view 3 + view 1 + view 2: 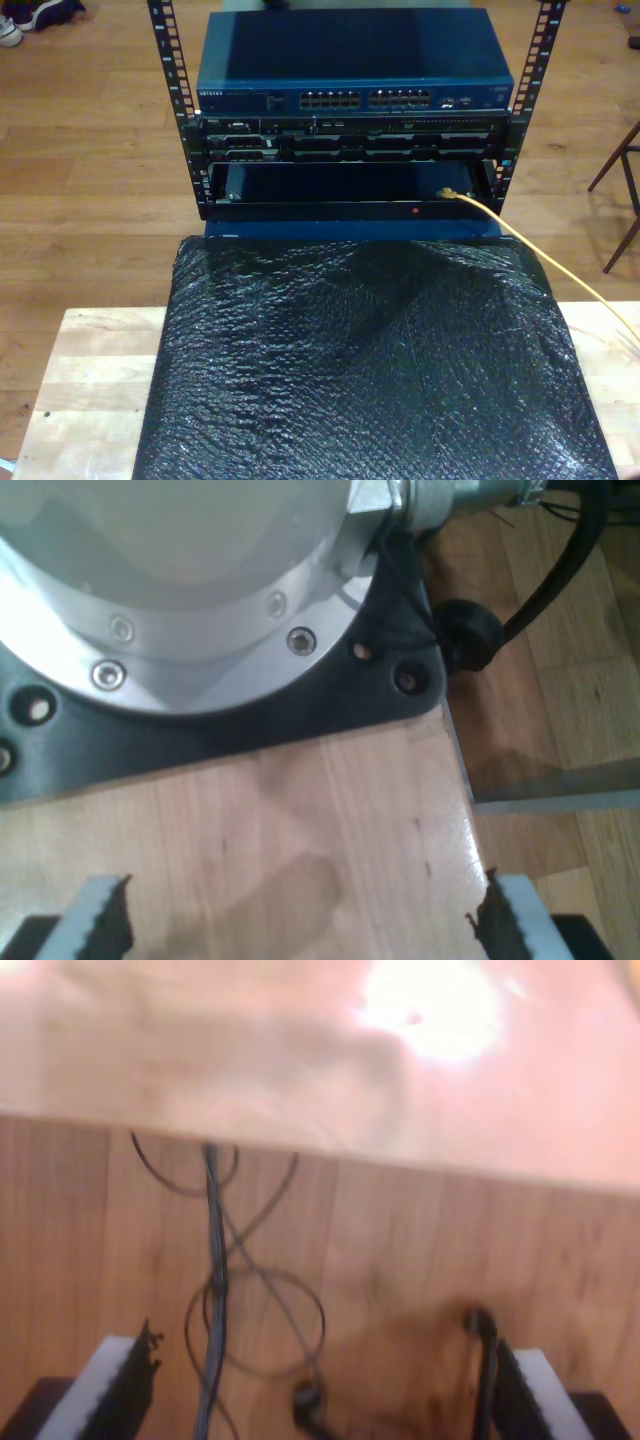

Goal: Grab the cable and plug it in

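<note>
My first tool point(300, 920) is spread wide with nothing between its pads, hanging over the bare wooden desk point(300, 820) just beside an arm's black base plate point(250, 710). My second tool point(325, 1390) is also wide and holding nothing; it looks past the desk edge point(320, 1100) at the wood floor point(400, 1260), where thin dark wires point(215, 1260) loop.

In the exterior view the cable point(545, 255) runs from that view's right edge across the far corner of the black mat point(370, 370). Its plug end point(447, 192) rests at the low open shelf of the rack point(350, 190), below the switch point(350, 70) with its 2 blocks of ports point(368, 99). The plug is too small to read for orientation.

I judge the cable light and limp, so it will sag and swing if held far back. The plug looks brittle. The best hold, I think, is on the jacket just behind the plug, firm but not crushing.
</note>
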You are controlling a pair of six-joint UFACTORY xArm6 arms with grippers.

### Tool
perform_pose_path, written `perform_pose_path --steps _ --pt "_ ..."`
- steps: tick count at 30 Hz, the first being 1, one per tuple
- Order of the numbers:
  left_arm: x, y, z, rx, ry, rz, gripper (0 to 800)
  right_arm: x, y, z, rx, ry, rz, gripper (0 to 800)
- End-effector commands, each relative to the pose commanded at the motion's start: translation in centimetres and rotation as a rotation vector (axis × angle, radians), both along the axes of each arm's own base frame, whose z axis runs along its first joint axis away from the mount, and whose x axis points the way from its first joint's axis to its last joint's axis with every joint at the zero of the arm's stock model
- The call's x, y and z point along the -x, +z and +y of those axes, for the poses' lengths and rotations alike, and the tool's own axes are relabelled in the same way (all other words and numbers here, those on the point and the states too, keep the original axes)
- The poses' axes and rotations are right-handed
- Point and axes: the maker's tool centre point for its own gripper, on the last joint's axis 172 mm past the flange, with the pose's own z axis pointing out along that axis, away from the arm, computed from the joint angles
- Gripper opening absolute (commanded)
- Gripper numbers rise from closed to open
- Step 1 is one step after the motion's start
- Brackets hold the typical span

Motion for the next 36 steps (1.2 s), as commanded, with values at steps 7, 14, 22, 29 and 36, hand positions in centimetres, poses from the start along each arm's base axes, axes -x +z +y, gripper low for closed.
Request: perform_pose_path --steps 7,14,22,29,36 --pt "0.0 0.0 0.0 0.0 0.0 0.0 800 2.5 -3.8 3.1 -0.078 -0.035 -0.006 798" --pt "0.0 0.0 0.0 0.0 0.0 0.0 800 2.9 -7.1 4.2 -0.099 -0.049 0.0 798" --pt "0.0 0.0 0.0 0.0 0.0 0.0 800 3.3 -9.2 6.0 -0.163 -0.068 0.006 799" --pt "0.0 0.0 0.0 0.0 0.0 0.0 800 3.3 -9.2 5.7 -0.149 -0.068 0.006 799" --pt "0.0 0.0 0.0 0.0 0.0 0.0 800 3.3 -9.2 5.7 -0.149 -0.068 0.006 799"
